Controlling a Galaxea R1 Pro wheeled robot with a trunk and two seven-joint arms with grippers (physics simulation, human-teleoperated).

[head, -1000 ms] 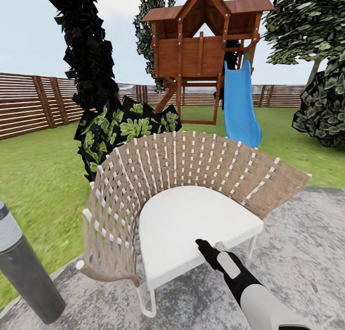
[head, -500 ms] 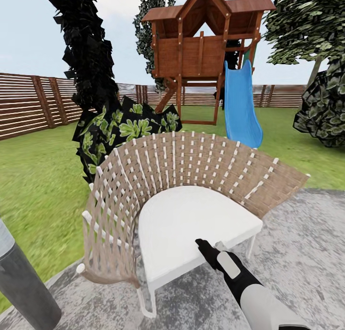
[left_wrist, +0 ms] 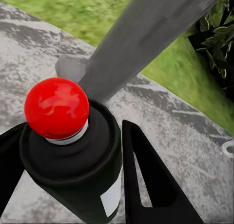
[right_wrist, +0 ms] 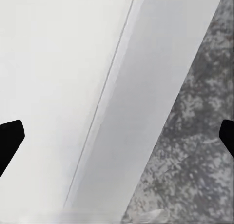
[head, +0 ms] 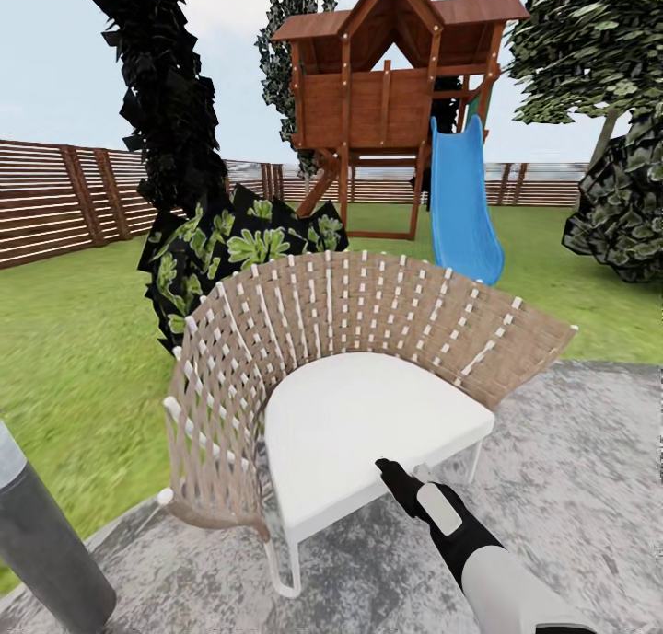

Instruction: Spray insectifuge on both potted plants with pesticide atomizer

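With the left gripper (left_wrist: 73,151) clamped on the pesticide atomizer (left_wrist: 73,151) and the right gripper (right_wrist: 117,136) spread apart, turning risks clipping the chair (head: 368,321) at frame centre.

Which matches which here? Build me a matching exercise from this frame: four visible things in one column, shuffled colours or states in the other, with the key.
Things:
1. slide
2. chair cushion
3. bottle's round cap
4. right gripper

Colours or states:
A. red
B. open, fingers wide apart over the cushion's edge
C. blue
D. white

Pairs: 1-C, 2-D, 3-A, 4-B
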